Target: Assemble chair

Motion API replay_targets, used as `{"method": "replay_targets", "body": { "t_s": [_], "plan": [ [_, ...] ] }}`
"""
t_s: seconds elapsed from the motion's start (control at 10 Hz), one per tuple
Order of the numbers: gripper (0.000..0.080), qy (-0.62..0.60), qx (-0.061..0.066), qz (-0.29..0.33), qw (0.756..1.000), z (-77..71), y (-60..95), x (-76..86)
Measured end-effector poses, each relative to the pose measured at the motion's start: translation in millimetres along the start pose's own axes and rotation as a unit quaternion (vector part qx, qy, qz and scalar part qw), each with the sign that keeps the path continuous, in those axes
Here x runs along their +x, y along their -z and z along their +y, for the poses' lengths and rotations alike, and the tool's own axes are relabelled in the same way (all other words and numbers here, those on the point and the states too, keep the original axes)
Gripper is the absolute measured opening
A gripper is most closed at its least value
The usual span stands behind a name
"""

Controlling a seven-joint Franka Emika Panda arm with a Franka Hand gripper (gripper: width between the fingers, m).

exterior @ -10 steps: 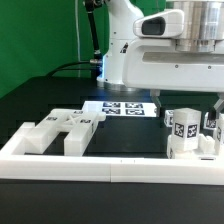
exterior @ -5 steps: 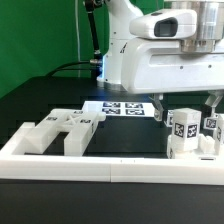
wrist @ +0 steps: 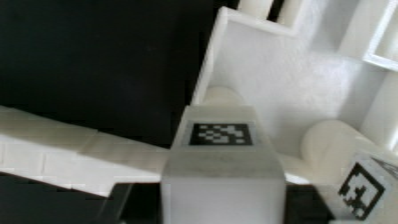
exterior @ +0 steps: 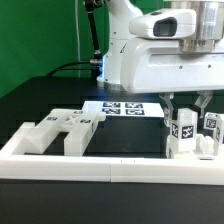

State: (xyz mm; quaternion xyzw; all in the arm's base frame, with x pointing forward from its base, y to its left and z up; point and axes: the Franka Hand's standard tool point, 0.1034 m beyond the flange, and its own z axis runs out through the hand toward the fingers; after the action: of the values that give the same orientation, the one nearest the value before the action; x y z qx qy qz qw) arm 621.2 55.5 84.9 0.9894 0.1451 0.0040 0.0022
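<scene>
The claw (exterior: 186, 112) is pinching a chunky white plastic block (exterior: 183, 131), one finger against each smooth side. The block stands upright near the exterior view's right and carries a square black-and-white tag (wrist: 221, 134). Just beside it stands another tagged block (exterior: 211, 125). More blocky white pieces (exterior: 60, 128) lie well apart at the exterior view's left, behind the long low rail (exterior: 100, 165). The flat marker board (exterior: 122, 108) lies on the matte black table (exterior: 130, 135).
</scene>
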Motion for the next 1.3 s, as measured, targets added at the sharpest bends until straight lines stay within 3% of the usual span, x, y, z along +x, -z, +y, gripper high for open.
{"method": "replay_targets", "body": {
  "t_s": [0.1, 0.5, 1.3],
  "plan": [
    [0.0291, -0.001, 0.000, 0.000, 1.000, 0.0, 0.0, 0.0],
    [0.0291, -0.220, 0.007, 0.000, 0.975, -1.5, -0.2, 0.1],
    [0.0291, -0.512, 0.012, 0.003, 0.859, -4.1, -1.7, 2.6]
  ]
}}
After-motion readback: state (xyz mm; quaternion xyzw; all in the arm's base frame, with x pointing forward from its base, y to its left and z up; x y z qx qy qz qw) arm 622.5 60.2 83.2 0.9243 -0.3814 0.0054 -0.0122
